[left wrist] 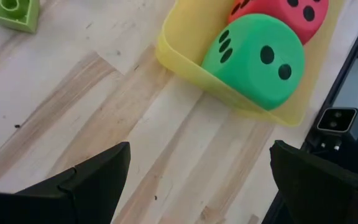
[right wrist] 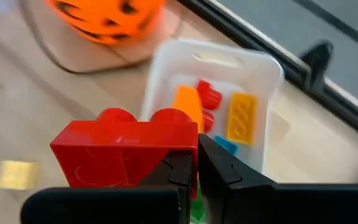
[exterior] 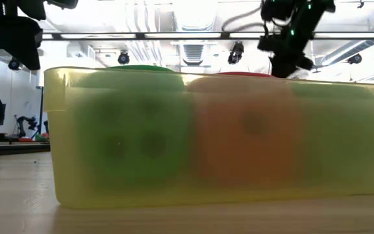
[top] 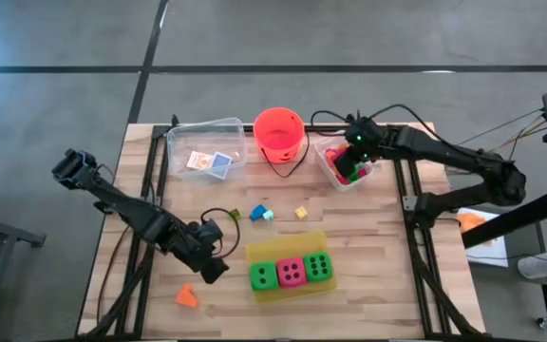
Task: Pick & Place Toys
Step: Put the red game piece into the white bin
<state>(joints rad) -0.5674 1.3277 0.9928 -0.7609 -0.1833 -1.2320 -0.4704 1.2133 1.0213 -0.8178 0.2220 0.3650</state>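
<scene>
Right end effector (right wrist: 194, 168) pinches 1 red brick (right wrist: 126, 152) above the white bin (right wrist: 260, 68), ready for release; left end effector (left wrist: 197, 180), spread, waits beside the tray (left wrist: 185, 37)

Red two-stud plastic brick (right wrist: 126, 151) pinched in my right gripper (right wrist: 196, 180), above the small clear bin. Green, pink, green foam dice with black dots (top: 292, 272) sit in a row in the yellow tray. Blue, green and yellow small bricks (top: 265, 213) lie loose mid-table, orange wedge piece (top: 187, 296) near the front-left edge, two small cards (top: 208, 162) in the clear tub
</scene>
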